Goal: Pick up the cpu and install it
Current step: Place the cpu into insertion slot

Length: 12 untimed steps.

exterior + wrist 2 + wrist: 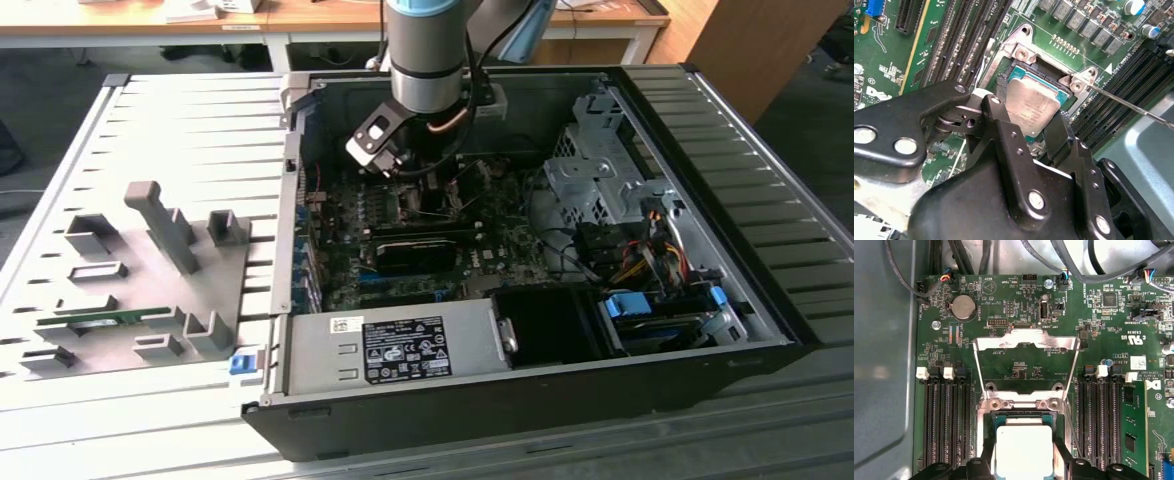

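Note:
The cpu (1024,450) is a silver-topped square with a thin green rim, and it sits level in the dark socket (1019,70) on the motherboard. In both wrist views my gripper (1031,122) has one black finger (988,456) against each side of the cpu (1031,105), shut on it. The socket's hinged metal frame (1026,342) lies folded back and open. A thin lever wire (1124,102) sticks out beside the socket. In the exterior view my gripper (404,178) reaches down into the open computer case.
Memory slots (949,425) flank the socket on both sides. Cables (1074,260) run along the board's edge. The case (694,120) holds a drive cage (594,165) and a power supply (394,350). A grey fixture plate (147,270) with a green memory stick (100,320) lies on the exterior view's left.

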Each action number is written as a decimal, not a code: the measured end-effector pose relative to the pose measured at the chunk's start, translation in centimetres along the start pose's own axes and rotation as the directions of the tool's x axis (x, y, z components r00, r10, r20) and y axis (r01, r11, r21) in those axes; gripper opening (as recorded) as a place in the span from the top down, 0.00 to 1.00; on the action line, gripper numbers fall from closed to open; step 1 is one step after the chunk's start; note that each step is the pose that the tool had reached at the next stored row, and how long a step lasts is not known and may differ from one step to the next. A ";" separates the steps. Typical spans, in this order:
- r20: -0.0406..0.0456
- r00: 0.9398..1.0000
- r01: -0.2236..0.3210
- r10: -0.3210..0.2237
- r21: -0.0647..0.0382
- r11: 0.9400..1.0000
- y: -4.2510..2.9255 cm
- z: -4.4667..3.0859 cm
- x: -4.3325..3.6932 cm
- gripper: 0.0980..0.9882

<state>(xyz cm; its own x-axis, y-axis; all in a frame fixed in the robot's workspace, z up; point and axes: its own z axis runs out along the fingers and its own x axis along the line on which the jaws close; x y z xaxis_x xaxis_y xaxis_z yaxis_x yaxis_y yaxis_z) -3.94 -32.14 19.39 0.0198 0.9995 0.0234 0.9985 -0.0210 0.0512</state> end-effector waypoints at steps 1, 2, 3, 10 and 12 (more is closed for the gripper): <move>0.000 1.000 0.000 0.000 0.000 1.000 0.00 0.04 0.00 0.50; 0.000 1.000 0.000 0.000 0.000 1.000 -0.01 0.06 -0.01 0.50; 0.000 1.000 0.000 0.000 0.000 1.000 -0.01 0.07 -0.01 0.50; 0.000 1.000 0.000 0.000 0.000 1.000 -0.01 0.09 0.00 0.50; 0.000 1.000 0.000 0.000 0.000 1.000 0.00 0.11 0.01 0.49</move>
<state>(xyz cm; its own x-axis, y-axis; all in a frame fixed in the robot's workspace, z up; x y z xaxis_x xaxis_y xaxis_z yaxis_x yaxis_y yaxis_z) -3.94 -32.13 19.27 0.0199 0.9995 0.0237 0.9985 -0.0211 0.0515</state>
